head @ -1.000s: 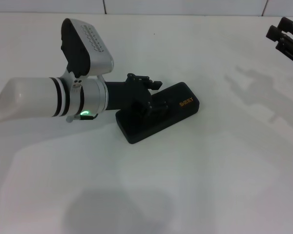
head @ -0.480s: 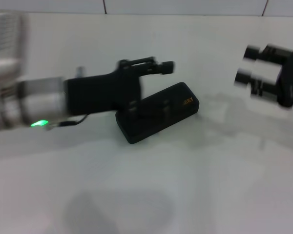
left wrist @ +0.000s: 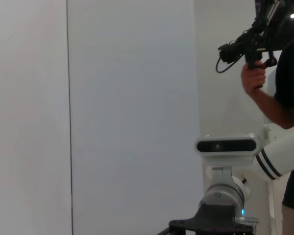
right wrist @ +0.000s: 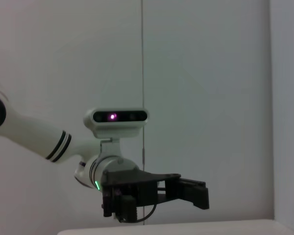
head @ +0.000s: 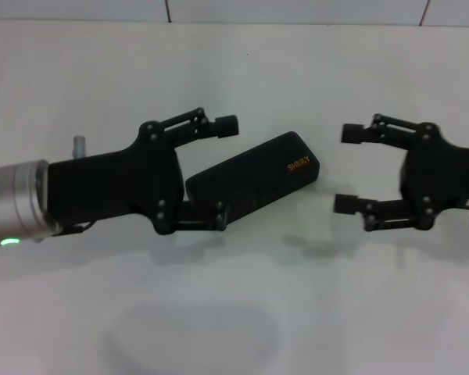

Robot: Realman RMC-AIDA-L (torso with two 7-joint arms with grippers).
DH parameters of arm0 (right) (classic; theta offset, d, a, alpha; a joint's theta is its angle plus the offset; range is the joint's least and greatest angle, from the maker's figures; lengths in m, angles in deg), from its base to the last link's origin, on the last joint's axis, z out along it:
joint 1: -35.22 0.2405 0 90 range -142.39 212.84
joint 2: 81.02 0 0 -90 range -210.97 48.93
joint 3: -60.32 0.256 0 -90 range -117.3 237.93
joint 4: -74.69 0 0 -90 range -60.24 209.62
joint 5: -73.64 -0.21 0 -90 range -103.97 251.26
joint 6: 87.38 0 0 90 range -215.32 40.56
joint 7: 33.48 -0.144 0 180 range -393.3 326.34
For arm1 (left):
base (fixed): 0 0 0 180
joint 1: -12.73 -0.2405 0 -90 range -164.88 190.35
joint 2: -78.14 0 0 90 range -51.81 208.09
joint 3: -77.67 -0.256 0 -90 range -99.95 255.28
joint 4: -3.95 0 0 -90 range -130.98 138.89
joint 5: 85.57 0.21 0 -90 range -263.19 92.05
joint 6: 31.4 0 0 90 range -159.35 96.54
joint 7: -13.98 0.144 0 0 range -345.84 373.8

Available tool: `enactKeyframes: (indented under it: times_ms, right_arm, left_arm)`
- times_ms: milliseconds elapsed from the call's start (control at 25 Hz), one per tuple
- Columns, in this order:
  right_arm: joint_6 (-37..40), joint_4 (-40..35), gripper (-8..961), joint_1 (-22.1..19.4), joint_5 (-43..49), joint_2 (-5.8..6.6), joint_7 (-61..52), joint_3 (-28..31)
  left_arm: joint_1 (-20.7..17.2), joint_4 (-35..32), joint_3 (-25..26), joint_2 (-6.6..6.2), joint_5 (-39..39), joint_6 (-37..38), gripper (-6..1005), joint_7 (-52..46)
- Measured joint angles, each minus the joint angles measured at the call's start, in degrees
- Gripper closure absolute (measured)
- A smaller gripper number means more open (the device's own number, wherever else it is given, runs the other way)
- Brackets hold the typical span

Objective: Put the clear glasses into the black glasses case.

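While both pincers hover with fingers spread, one black case (head: 254,178) lies shut on the table (head: 297,297) between them, just off the left pincer (head: 222,173), well apart from the right pincer (head: 349,169).

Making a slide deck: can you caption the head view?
Closed black glasses case on the white table, between open left gripper and open right gripper.

Case mid-table between two grippers.
The black glasses case (head: 254,176) lay closed, left gripper (head: 223,173) over its left end, right gripper (head: 348,168) just right, apart.
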Motion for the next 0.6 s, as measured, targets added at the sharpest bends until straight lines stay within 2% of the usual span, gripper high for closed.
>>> enactKeyframes:
  times_ms: [200, 600]
  right_arm:
    - [-0.5, 1.8, 65, 1.0, 0.3, -0.38, 1.9, -0.4]
    - [-3.1, 2.0, 65, 1.8, -0.5, -0.72, 3.1, -3.5]
  left_arm:
    - [-1.0, 0.0, 0.0, -0.38, 0.9, 0.1, 111, 1.2]
    - [-3.7, -0.6, 0.0, -0.55, 2.9, 0.4, 111, 3.5]
